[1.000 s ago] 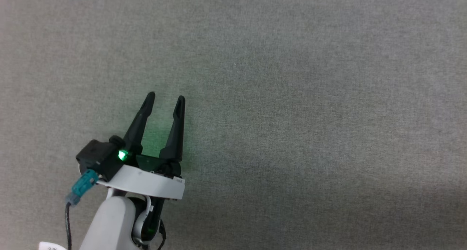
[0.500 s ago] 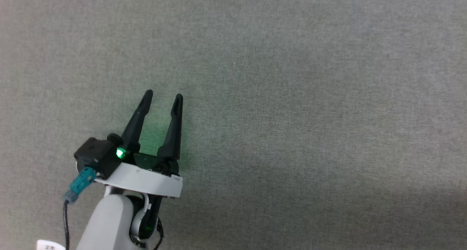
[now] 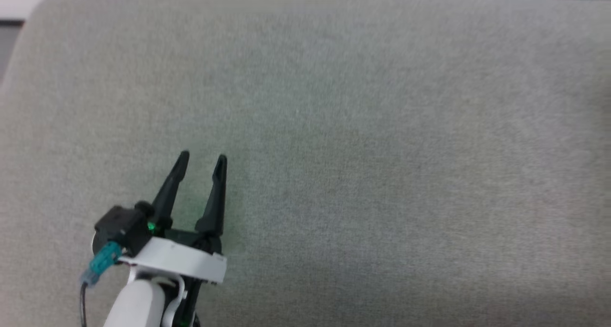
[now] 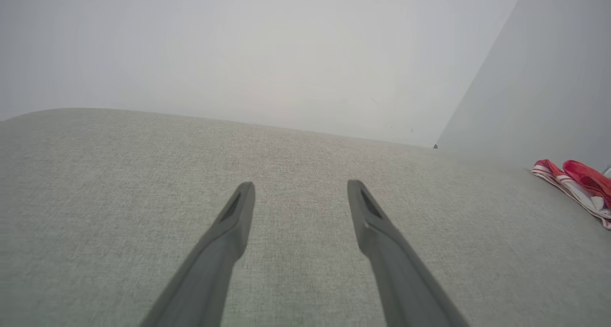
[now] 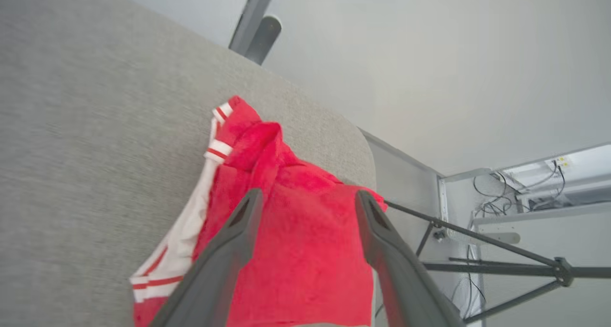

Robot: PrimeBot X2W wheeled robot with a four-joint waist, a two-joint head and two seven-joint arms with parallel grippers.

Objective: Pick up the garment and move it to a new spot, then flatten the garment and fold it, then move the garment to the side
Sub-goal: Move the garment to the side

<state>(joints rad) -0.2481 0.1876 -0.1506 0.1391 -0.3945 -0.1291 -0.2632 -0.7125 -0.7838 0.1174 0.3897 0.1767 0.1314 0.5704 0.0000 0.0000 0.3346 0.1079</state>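
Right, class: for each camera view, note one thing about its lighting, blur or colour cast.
Head view: slightly soft all over; the green lamp on the left gripper tints the grey fabric surface. Left wrist view: hazy, washed-out pale wall; dark fingers soft-edged. Right wrist view: fabric smeared at left; soft red short-sleeved T-shirt vividly saturated.

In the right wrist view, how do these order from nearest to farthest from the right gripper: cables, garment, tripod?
1. garment, just under the fingers.
2. tripod, lower right, farther out.
3. cables, right side, behind the tripod.
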